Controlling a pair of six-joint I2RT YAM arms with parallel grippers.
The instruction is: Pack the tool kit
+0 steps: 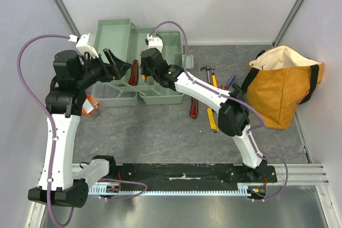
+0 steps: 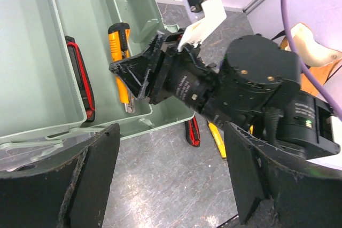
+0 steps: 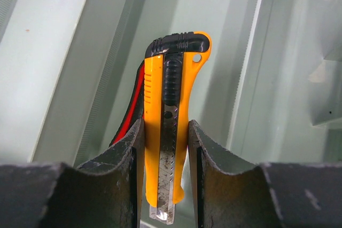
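Letting go from here is the step most likely to go wrong, so look at how you hold things first. Your right pincer [image 3: 165,132] is clenched on the yellow utility knife [image 3: 172,100] across its narrow sides, with the butt end pointing away from the wrist camera and a strip of metal blade showing low between the fingers. In the top view the knife hangs over the pale green toolbox [image 1: 176,38] at upper centre of the frame, near the wall between two compartments. A red utility knife [image 2: 80,76] already lies along that wall on the left side. If you release too high or off-centre, the yellow knife will probably land on the divider or on the red one and rest tilted, which could later stop the lid closing. The thin grip also lets the knife pivot if its tip touches plastic on the way down. Your left pincer [image 2: 171,132] is released and empty, hovering just beside the right wrist at centre left of the top view. Any sideways move by either arm risks a knock or a snagged purple cable. The hammer [image 1: 207,70], screwdrivers [image 1: 228,81] and two more knives [image 1: 193,108] wait on the desk [image 1: 160,132] right of the box.
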